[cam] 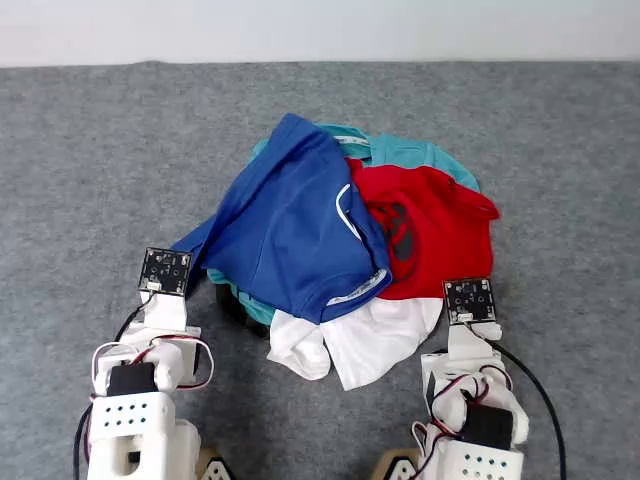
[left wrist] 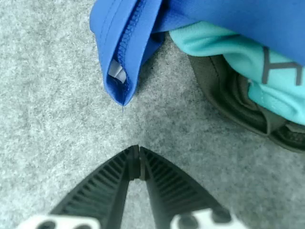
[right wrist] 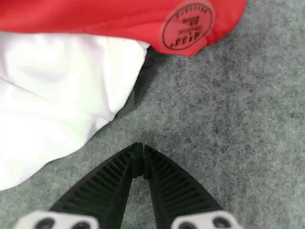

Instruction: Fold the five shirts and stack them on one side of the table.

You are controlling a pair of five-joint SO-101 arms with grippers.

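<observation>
Lying heaped, the shirts [cam: 300, 240] sit beyond left end effector [left wrist: 138, 149] and right end effector [right wrist: 143, 146], both closed, empty.

bench [cam: 90, 150] covered edge to edge in grey felt-like fabric, speckled texture. far side ends at a plain pale wall [cam: 320, 30], straight seam across the top. light even and soft, faint shadows.
</observation>
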